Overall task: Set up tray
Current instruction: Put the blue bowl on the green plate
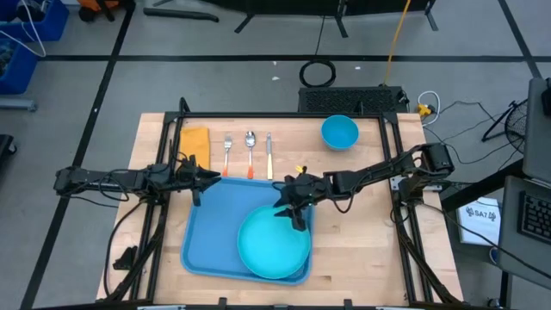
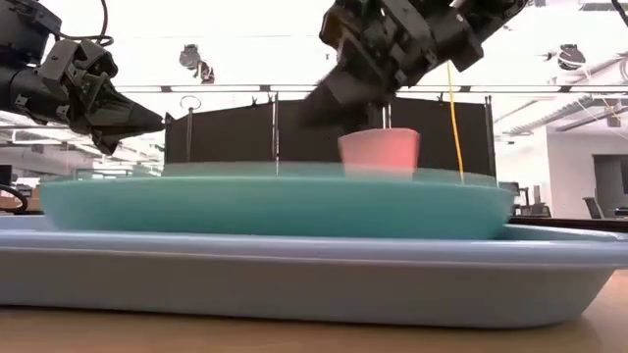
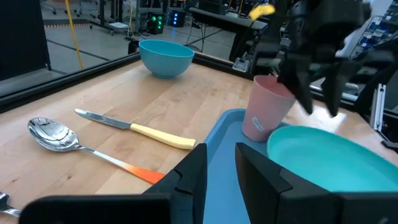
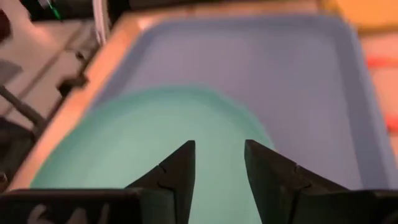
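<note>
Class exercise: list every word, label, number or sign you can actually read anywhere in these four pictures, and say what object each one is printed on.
"5A7" (uncertain, small): on a white card beside the table's right edge, high view.
Nothing readable on the tray, plate, pink cup, bowl or cutlery.
Room equipment behind the table: any markings are too blurred to read.

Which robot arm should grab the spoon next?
Probably the left. Its open claw hovers at the tray's corner beside the spoon; the right claw is over the plate, farther off.

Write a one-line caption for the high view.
Right claw open above teal plate on blue tray; cutlery beyond.
</note>
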Motion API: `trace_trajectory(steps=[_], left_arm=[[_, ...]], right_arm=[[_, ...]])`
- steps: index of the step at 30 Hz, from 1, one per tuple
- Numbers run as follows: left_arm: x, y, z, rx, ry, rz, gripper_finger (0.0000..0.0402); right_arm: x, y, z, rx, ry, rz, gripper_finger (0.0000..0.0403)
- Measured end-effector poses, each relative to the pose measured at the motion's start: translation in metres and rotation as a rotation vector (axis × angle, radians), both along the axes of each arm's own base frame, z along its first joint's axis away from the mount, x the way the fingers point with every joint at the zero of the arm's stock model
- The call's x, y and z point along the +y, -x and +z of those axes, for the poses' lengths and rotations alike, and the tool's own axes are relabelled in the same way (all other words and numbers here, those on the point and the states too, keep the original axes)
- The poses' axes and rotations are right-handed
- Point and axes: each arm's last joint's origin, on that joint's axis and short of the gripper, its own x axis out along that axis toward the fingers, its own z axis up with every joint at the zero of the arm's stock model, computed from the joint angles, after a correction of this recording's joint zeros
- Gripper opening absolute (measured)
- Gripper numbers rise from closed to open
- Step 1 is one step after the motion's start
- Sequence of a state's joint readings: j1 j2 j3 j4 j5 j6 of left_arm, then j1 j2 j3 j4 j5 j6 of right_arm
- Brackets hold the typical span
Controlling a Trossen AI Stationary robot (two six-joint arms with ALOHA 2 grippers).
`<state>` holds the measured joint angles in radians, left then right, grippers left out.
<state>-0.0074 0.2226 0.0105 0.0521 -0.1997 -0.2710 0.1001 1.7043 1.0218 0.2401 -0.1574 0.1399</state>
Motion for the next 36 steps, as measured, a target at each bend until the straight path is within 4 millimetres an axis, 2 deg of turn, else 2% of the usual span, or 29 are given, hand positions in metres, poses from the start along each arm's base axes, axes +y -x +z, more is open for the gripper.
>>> trace_trajectory(steps=[8, 11, 17, 23, 28, 36], left_arm=[[0.0, 0.0, 0.0, 0.003, -0.004, 0.0, 0.0088], [0.0, 0.0, 0.0, 0.004, -0.006, 0.0, 0.0088], [0.0, 0.0, 0.0, 0.004, -0.003, 0.0, 0.0088], [0.0, 0.0, 0.001, -0.012, 0.025, 0.014, 0.0088], [0.0, 0.0, 0.001, -0.011, 0.024, 0.015, 0.0088], [0.0, 0.0, 0.0, -0.008, 0.025, 0.015, 0.0088]], right_arm=[[-0.001, 0.005, 0.029, -0.132, 0.022, 0.011, 0.0132], [-0.004, 0.013, 0.039, -0.124, 0.109, -0.028, 0.0132], [-0.029, 0.049, 0.062, 0.023, 0.339, -0.295, 0.0131], [-0.054, 0.088, 0.086, 0.114, 0.35, -0.488, 0.013], [-0.095, 0.113, 0.091, 0.215, 0.336, -0.663, 0.013], [-0.178, 0.172, 0.076, 0.541, 0.253, -0.99, 0.013]])
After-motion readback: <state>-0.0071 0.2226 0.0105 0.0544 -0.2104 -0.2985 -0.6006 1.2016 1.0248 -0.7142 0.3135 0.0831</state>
